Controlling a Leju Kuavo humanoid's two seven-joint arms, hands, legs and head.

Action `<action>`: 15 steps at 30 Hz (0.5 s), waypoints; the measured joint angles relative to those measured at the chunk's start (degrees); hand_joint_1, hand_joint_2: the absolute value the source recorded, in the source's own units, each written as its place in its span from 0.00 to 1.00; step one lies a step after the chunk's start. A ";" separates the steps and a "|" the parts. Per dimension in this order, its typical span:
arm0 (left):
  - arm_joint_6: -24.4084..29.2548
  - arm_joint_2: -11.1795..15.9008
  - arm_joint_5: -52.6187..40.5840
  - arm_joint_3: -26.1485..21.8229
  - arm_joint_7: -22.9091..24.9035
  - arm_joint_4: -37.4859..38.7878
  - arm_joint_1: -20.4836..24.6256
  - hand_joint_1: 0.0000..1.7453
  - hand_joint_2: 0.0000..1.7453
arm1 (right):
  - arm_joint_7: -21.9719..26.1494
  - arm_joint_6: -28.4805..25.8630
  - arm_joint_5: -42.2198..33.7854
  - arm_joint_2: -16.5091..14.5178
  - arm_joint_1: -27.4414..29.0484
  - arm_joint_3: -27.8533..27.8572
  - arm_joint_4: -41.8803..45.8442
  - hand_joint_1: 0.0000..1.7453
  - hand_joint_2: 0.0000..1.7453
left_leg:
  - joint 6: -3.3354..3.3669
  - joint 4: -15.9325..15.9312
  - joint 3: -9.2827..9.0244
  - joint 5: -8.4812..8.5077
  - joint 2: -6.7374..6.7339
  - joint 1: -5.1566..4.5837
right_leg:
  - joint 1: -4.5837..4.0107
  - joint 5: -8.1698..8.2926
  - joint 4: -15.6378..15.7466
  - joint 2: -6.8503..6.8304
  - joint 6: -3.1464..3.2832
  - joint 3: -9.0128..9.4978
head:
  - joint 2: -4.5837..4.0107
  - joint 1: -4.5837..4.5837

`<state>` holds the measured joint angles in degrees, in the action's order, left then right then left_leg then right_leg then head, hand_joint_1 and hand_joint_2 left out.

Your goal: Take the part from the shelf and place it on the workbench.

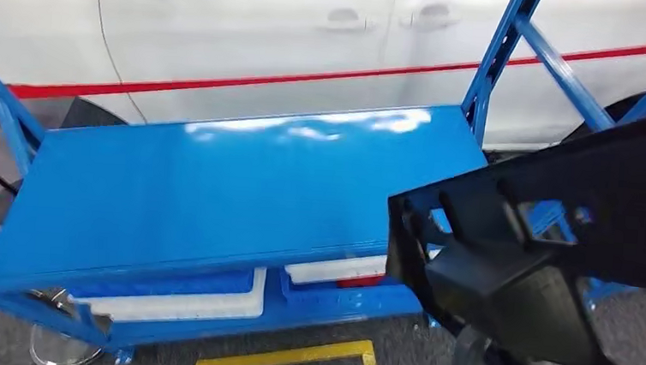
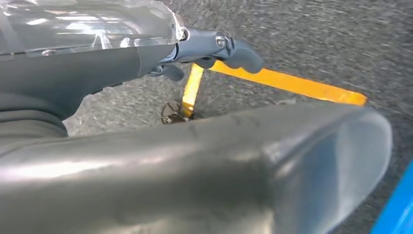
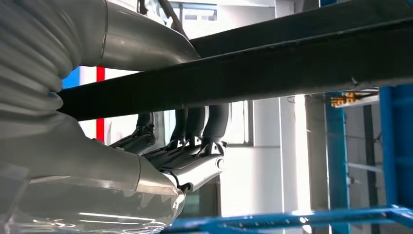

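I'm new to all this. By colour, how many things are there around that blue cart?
Blue: 3, the cart and two crates on its lower level
Black: 1, the part gripped by the right hand
White: 3, the car and two trays on the cart's lower level
Total: 7

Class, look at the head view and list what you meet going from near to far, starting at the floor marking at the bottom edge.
Yellow floor marking → white bins on the lower level → blue shelf top → white car with its red stripe.
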<state>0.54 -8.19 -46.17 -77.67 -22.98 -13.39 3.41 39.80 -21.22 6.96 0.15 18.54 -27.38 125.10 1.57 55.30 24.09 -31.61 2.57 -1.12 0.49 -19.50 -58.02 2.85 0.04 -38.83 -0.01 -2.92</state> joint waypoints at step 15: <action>-0.50 -0.15 1.23 -1.65 -0.74 -0.09 -0.02 0.00 0.00 | 0.03 -0.78 1.61 -1.25 5.83 3.92 1.87 1.00 1.00 | -1.70 2.98 9.36 6.68 -9.16 0.95 | 0.97 -11.70 0.18 -7.14 -1.62 11.66 | 0.01 0.26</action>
<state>0.03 -8.34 -44.94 -79.32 -23.72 -13.49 3.39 39.83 -22.00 8.57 -1.10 24.36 -23.45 126.97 -0.13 58.28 33.46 -24.94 -6.58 -0.17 1.46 -31.21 -57.84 -4.29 -1.58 -27.17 0.00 -2.67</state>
